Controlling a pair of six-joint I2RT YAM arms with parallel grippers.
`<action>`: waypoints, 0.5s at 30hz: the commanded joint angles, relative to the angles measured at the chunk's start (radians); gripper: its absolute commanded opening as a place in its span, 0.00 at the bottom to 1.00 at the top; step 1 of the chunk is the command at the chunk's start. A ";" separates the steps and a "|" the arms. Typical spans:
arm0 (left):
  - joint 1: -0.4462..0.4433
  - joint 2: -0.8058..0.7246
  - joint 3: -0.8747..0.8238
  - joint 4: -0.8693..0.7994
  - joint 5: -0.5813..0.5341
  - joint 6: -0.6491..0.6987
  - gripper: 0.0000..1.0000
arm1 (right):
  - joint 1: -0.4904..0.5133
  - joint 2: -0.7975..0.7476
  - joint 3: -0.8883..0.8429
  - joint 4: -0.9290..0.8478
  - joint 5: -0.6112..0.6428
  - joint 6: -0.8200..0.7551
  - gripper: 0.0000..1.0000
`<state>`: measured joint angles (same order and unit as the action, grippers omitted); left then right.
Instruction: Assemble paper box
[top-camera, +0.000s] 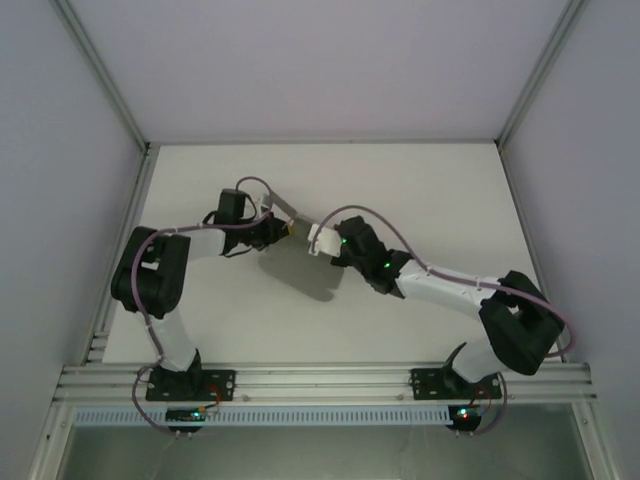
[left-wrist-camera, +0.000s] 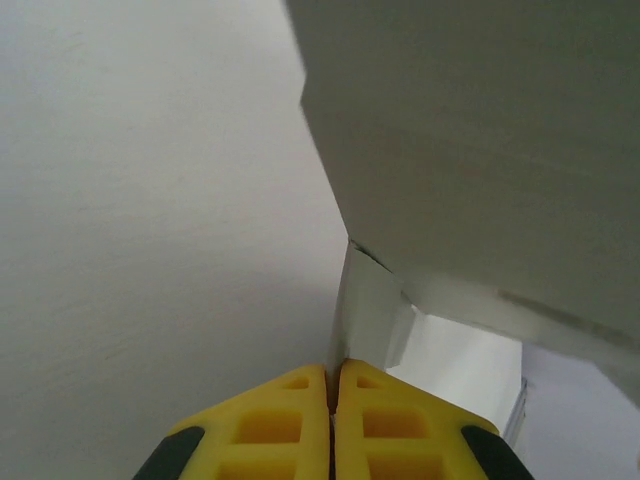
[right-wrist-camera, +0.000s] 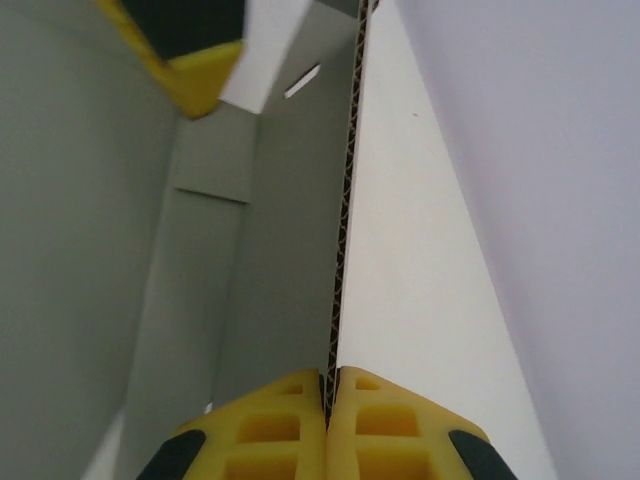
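The paper box (top-camera: 322, 240) hangs in the air over the middle of the table (top-camera: 400, 190), stretched between the two arms, with its shadow (top-camera: 318, 282) lying on the surface just nearer the bases; from above it reads as grey card between the two grippers, its overall shape hard to make out at that size.

In the left wrist view the paper box (left-wrist-camera: 480, 130) is a broad grey panel slanting across the upper right, with a narrower flap folding down from it; the left gripper (left-wrist-camera: 331, 385) has its yellow fingers pressed together on the thin lower edge of that flap.

In the right wrist view the paper box (right-wrist-camera: 270, 250) shows grey inner walls on the left and a white outer face on the right (the fluted edge of the card runs straight up between them); the right gripper (right-wrist-camera: 330, 385) is clamped on that edge, jaws tight against the card; a yellow fingertip (right-wrist-camera: 200, 75) of the left gripper meets the card at the top left.

In the overhead view the left gripper (top-camera: 288, 228) and the right gripper (top-camera: 335, 243) sit near one another, the box between them.
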<state>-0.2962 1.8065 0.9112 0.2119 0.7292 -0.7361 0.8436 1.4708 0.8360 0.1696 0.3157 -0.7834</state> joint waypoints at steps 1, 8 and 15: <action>-0.047 -0.050 0.011 -0.027 -0.009 -0.054 0.00 | 0.092 0.037 0.037 -0.035 -0.008 -0.110 0.00; -0.044 -0.115 -0.039 -0.111 -0.078 -0.001 0.33 | 0.076 0.035 0.038 -0.047 -0.008 -0.136 0.00; -0.027 -0.322 -0.088 -0.341 -0.271 0.133 0.61 | 0.002 0.018 0.067 -0.093 -0.053 -0.143 0.00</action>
<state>-0.3202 1.5887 0.8280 -0.0277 0.4969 -0.6872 0.8730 1.4937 0.8772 0.1383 0.2901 -0.8902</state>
